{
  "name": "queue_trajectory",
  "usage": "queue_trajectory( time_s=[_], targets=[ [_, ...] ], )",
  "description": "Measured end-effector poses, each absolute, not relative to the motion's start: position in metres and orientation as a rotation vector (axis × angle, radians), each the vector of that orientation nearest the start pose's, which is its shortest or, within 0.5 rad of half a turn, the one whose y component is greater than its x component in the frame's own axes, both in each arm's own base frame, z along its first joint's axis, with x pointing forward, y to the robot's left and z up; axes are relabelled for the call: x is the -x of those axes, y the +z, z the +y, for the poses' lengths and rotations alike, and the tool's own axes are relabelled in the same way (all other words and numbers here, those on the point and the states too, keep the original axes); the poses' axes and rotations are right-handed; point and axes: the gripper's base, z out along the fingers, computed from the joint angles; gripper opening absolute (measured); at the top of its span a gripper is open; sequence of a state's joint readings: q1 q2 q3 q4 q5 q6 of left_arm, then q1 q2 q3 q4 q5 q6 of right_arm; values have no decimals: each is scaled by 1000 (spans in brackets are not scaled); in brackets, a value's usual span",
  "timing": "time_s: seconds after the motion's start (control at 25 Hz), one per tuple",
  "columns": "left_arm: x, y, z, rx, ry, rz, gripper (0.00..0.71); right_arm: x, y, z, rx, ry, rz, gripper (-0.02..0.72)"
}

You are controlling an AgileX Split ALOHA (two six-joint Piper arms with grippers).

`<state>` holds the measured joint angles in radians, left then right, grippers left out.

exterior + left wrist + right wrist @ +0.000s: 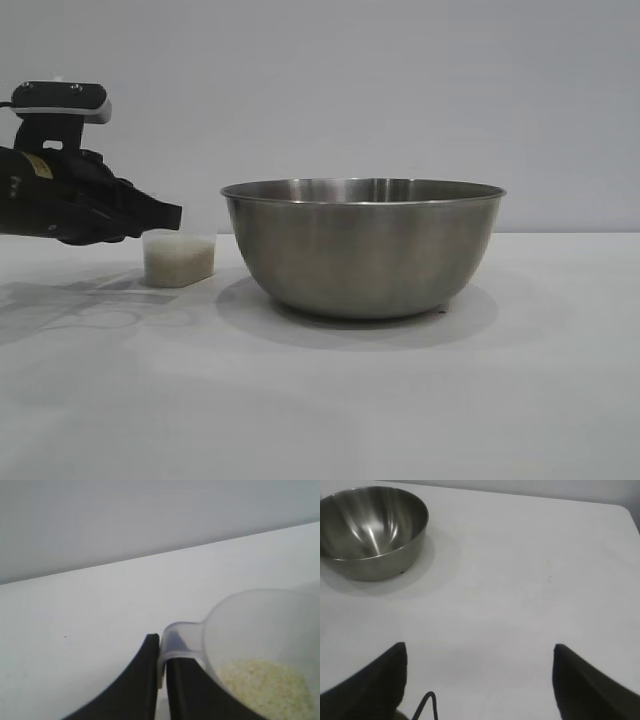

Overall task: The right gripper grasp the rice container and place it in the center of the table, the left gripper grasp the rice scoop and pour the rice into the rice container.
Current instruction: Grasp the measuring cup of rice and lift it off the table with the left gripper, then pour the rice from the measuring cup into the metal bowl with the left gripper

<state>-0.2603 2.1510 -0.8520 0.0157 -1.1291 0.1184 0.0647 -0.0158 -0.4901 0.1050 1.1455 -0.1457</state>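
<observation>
**Scoop in my left grip, bowl at mid-table**

From outside, my left gripper (172, 215) reached in level at the rim of the rice scoop (179, 259), just left of the rice container (364, 246) on the table (320, 400). Only my left wrist view showed the grip itself: fingers (145, 680) pinched tight on the scoop's handle (176, 639), rice (265, 685) inside. My right gripper (479, 680), unseen from outside, hung wide apart and empty, well away from the bowl.
</observation>
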Motion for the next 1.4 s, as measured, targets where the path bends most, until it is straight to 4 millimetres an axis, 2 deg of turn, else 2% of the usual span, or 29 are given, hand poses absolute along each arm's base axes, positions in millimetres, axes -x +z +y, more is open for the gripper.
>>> queue_trajectory(
  time_s=[0.36,0.56,0.96,1.2,1.4],
  targets=[
    [-368,163,-110,-520,-46,1409,0,11,268,8,233,79,2107,566],
    [-362,188,-121,-704,-29,1265,0,11,268,8,233,79,2107,566],
    [-361,203,-140,-1005,44,1018,0,11,268,8,233,79,2107,566],
    [-364,213,-148,-1081,43,920,0,11,268,8,233,79,2107,566],
    [-370,230,-155,-1137,59,803,0,11,268,8,233,79,2107,566]
  ],
)
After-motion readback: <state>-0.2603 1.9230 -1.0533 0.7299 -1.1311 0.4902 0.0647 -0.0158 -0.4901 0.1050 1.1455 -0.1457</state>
